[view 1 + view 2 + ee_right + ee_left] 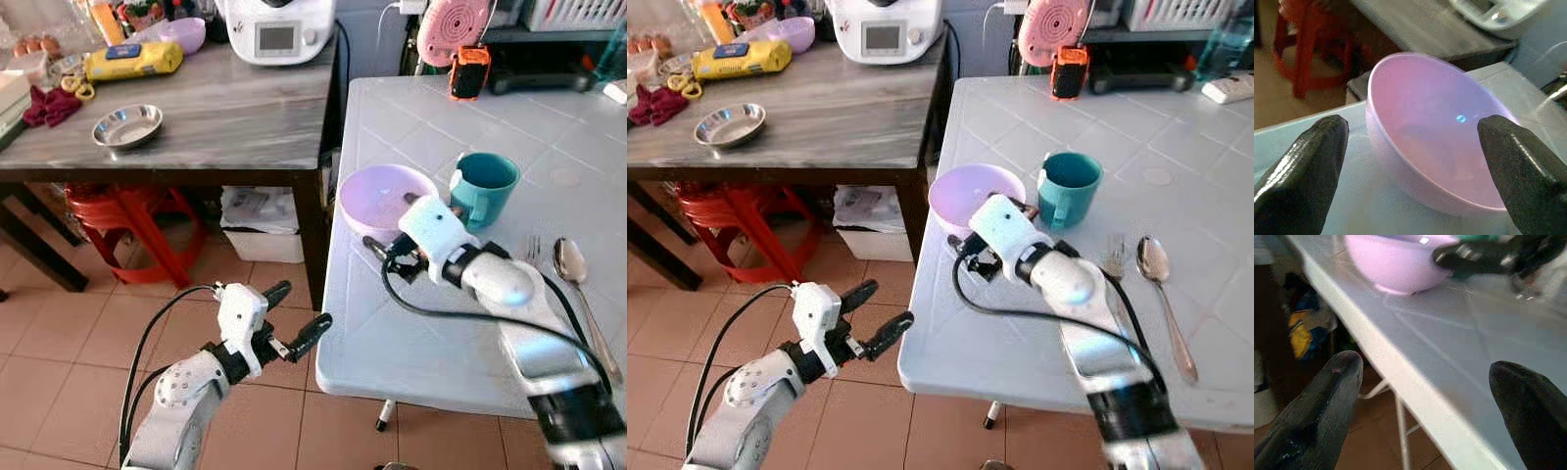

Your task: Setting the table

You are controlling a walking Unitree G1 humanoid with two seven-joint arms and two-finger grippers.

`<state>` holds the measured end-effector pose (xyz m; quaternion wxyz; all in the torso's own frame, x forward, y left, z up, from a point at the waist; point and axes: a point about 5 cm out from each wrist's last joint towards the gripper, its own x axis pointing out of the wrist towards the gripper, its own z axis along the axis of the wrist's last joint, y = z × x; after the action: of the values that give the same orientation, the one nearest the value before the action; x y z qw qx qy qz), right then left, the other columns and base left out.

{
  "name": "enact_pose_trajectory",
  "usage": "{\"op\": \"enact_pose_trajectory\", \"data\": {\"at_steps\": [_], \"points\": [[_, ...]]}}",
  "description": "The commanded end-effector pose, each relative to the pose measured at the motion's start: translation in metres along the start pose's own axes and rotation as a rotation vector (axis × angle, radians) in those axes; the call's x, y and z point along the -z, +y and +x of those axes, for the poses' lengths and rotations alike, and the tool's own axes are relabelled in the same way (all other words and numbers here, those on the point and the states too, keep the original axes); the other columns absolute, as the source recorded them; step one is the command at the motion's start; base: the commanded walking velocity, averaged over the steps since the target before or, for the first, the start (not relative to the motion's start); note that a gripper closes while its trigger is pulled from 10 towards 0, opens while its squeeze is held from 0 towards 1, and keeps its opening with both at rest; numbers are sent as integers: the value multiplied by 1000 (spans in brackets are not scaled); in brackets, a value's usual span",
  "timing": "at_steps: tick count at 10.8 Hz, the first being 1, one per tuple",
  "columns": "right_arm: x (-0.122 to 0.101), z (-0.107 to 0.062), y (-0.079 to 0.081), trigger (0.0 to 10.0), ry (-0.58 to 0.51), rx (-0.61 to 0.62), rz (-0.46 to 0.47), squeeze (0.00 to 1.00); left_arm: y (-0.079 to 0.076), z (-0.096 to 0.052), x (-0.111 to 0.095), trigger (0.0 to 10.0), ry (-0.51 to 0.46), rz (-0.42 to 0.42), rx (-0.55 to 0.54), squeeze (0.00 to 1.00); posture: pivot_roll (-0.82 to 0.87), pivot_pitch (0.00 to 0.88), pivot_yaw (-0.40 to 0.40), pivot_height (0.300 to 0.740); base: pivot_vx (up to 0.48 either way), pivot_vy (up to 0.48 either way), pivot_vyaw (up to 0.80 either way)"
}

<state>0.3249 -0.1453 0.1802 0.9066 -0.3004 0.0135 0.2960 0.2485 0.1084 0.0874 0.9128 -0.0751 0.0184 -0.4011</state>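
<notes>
Right gripper, fingers spread and released, faces shallow lilac plastic bowl near white plastic table's left edge, beside teal ceramic mug; left gripper spread, empty; no writing readable.

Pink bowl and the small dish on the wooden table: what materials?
Pink bowl: looks like plastic, smooth, slightly translucent, with one soft light spot; melamine is possible. Small dish: looks like stainless steel, silver with mirror-like reflections. The right gripper has its fingers open on either side of the bowl.

Silver arms, white wrist housings, black cables, black-fingered right gripper.
</notes>
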Motion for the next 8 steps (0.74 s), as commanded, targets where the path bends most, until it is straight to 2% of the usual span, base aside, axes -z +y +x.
{"op": "enact_pose_trajectory", "data": {"at_steps": [1,5,8], "points": [[-4,3,-2,10000,-9,-27,-21,0,0,-1,-4,10000,-26,8,13,0,-116,123,95,740,0,0,0],[4,15,-6,10000,56,-139,-10,0,1,8,-20,10000,-122,51,-19,0,-119,122,87,740,0,0,0],[9,24,-15,10000,106,-177,-72,0,-1,17,-31,10000,-162,56,-31,0,-119,115,86,740,0,0,0]]}}
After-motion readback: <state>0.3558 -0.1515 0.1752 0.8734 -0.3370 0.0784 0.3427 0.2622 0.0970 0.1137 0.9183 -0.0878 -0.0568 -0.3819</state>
